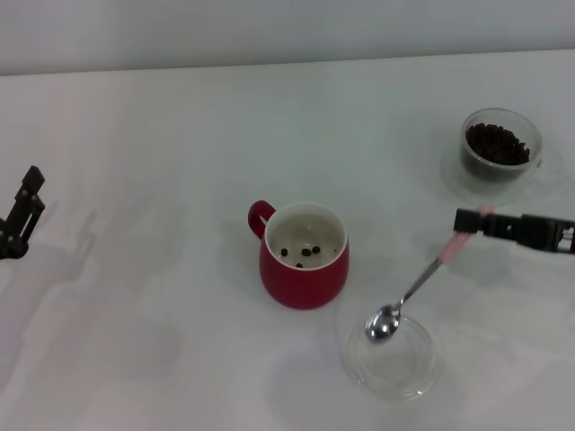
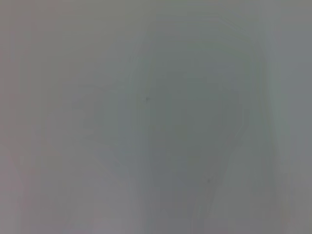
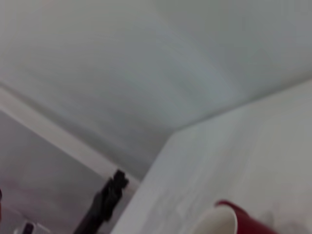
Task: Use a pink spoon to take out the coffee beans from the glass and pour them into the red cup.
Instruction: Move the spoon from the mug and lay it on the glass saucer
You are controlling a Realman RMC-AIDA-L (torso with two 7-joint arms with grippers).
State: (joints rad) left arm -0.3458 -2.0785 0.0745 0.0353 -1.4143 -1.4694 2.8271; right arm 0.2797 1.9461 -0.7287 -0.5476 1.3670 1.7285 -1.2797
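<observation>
The red cup stands in the middle of the counter with a few coffee beans already inside. To the right of the red cup, the right hand is closed on the pale handle of the pink spoon. The spoon bowl hangs low over a shallow clear dish, just right of the red cup, and it looks empty, though I cannot be sure. The glass, far right and behind the red cup, is still full of beans. I judge one pour is finished; next the spoon must go down onto the clear dish. The left hand is parked far left of the red cup; whether it is open I cannot tell.
</observation>
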